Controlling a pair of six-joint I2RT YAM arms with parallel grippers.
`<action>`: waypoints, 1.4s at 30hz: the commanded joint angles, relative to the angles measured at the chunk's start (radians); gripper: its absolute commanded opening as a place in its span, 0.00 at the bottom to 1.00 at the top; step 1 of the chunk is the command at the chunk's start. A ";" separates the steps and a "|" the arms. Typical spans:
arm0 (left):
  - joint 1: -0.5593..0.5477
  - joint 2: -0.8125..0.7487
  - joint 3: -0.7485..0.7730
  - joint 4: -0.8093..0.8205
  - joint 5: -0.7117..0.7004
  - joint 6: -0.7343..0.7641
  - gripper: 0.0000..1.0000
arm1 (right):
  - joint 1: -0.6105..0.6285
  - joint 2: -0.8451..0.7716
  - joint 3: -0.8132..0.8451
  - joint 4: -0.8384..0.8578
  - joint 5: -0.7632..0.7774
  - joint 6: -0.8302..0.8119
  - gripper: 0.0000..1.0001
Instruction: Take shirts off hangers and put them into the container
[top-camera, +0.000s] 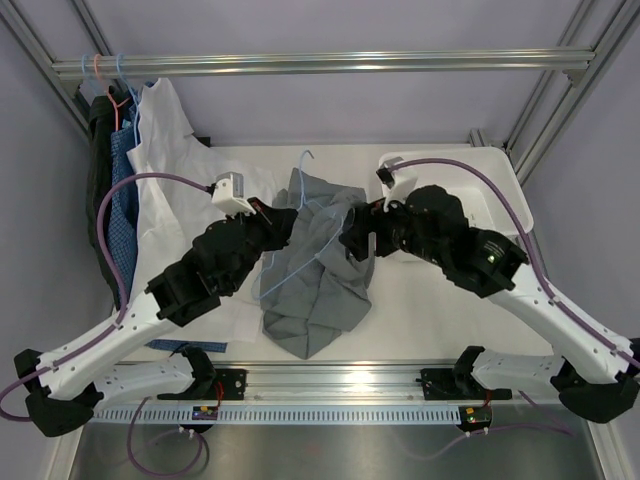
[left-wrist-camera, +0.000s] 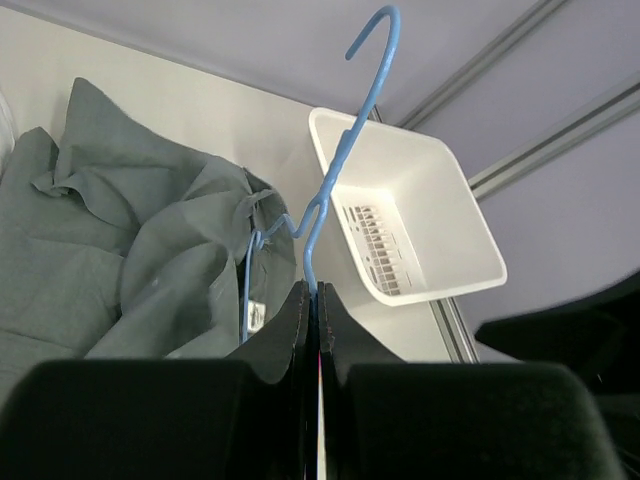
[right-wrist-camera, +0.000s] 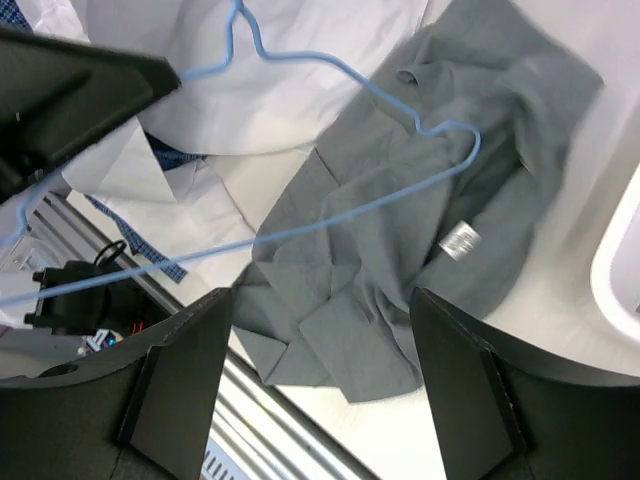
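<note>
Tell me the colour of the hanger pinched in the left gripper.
Light blue hanger; it shows best in the left wrist view.

- Grey shirt (top-camera: 320, 280): soft matt cloth, creased.
- White shirt (top-camera: 165, 160): smooth matt cloth.
- Hanger (left-wrist-camera: 354, 135): thin, smooth, light blue, faint sheen.
- Tub (left-wrist-camera: 440, 190): smooth white plastic, slightly glossy.
- Rail (top-camera: 320, 63): brushed silvery metal.

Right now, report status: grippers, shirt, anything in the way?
Left gripper shut on thin light blue hanger. Right gripper open above crumpled grey shirt on table. White plastic tub empty, nothing blocking.
</note>
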 joint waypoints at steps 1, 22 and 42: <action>0.003 -0.056 0.018 0.007 0.091 0.052 0.00 | 0.010 0.122 0.045 0.016 0.000 -0.109 0.80; 0.013 -0.145 0.142 -0.033 0.004 0.356 0.00 | -0.004 -0.058 -0.088 0.030 -0.040 -0.076 0.79; 0.236 0.223 0.370 0.403 0.102 0.414 0.00 | -0.004 -0.258 -0.242 0.035 -0.003 -0.030 0.79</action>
